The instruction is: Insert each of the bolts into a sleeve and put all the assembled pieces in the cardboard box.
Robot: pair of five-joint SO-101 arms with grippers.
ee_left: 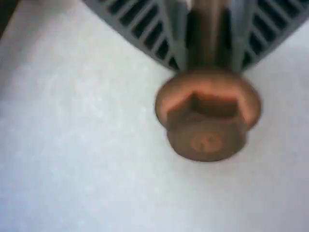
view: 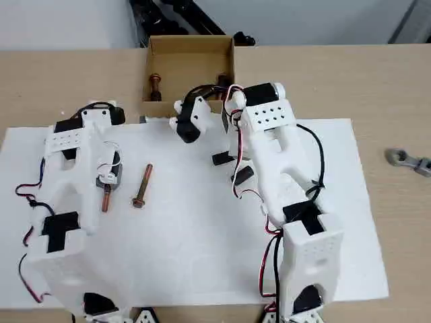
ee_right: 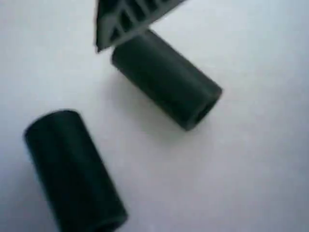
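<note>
My left gripper (view: pixel 108 183) is shut on a copper-coloured bolt (view: pixel 106 199) over the left of the white sheet (view: pixel 195 256). The left wrist view shows its hex head (ee_left: pixel 207 118) hanging below the ribbed fingers (ee_left: pixel 145 34). A second bolt (view: pixel 142 186) lies loose on the sheet just to the right. Two black sleeves (view: pixel 222 159) (view: pixel 242 175) lie under my right gripper (view: pixel 232 151), which is open. In the right wrist view one fingertip (ee_right: pixel 130 21) sits at the end of one sleeve (ee_right: pixel 166 79), and the other sleeve (ee_right: pixel 72 169) lies apart from it.
The cardboard box (view: pixel 190 47) stands at the sheet's far edge with two assembled pieces (view: pixel 155 86) (view: pixel 221 82) inside. A metal tool (view: pixel 407 159) lies on the bare table at the far right. The sheet's middle and front are free.
</note>
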